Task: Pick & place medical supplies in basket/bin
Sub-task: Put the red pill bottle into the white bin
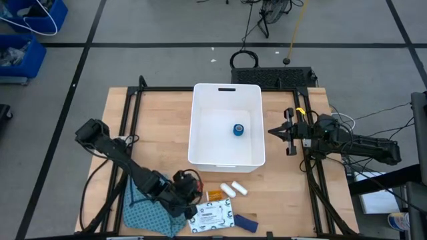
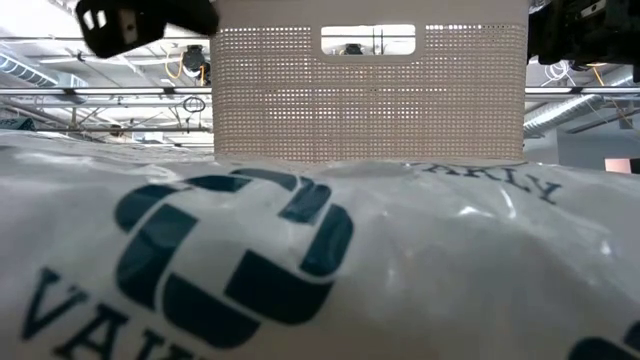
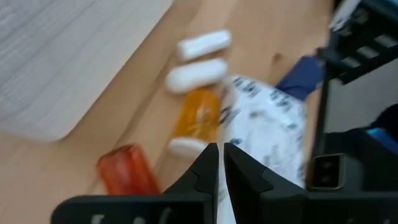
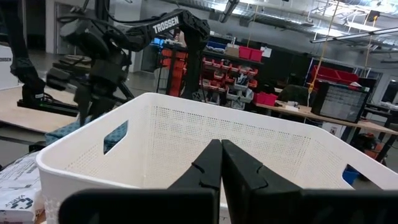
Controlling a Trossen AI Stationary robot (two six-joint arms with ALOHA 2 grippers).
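- The left gripper is hovering low over the near-left of the table, just beside the cluster of supplies; in its wrist view its fingers are pressed nearly together and holding nothing.
- The right gripper is waiting just outside the right wall of the white bin, fingers closed and empty.
- The next pick looks like the orange pill bottle or the red-capped bottle, both lying on their sides. To do it well, I judge the left gripper should open wide first, straddle the bottle across its round body rather than its length, and close gently so it is not rolling away.
- Lifting clear of the bin rim before releasing would avoid a knock.
- Count inside the bin: one blue tape roll.
- Count outside, on the near side: two white cylinders, one orange bottle, one red-capped bottle, one white printed packet, one dark blue strip.
- One blue patterned cloth is lying under the left arm.
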